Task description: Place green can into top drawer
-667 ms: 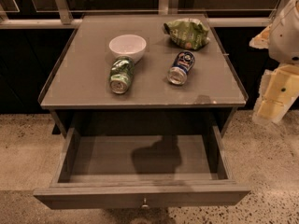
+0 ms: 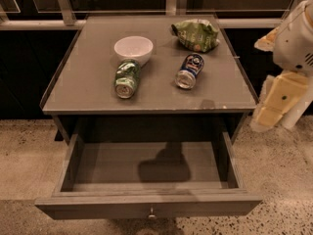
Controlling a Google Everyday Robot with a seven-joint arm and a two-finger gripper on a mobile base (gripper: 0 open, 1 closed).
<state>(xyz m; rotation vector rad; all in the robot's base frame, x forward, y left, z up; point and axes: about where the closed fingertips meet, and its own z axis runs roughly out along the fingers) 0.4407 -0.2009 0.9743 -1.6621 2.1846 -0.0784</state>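
- Camera view: nothing on the table point(image 2: 83, 89) has shifted in the last instant. The green can point(image 2: 126, 78) lies on its side at centre-left, just in front of the bowl point(image 2: 133, 49), untouched.
- Below, the drawer point(image 2: 98, 205) stands pulled out, bare inside save a shadow. It looks ready, and by my judgement the grasp has not yet begun.
- Right of centre lies the blue can point(image 2: 189, 71), with the snack bag point(image 2: 195, 34) behind it.
- At far right the gripper point(image 2: 279, 101) hangs beyond the table's right edge, well apart from the green can and barely moved from a moment ago. The arm angles downward beside the table. The gripper is open.
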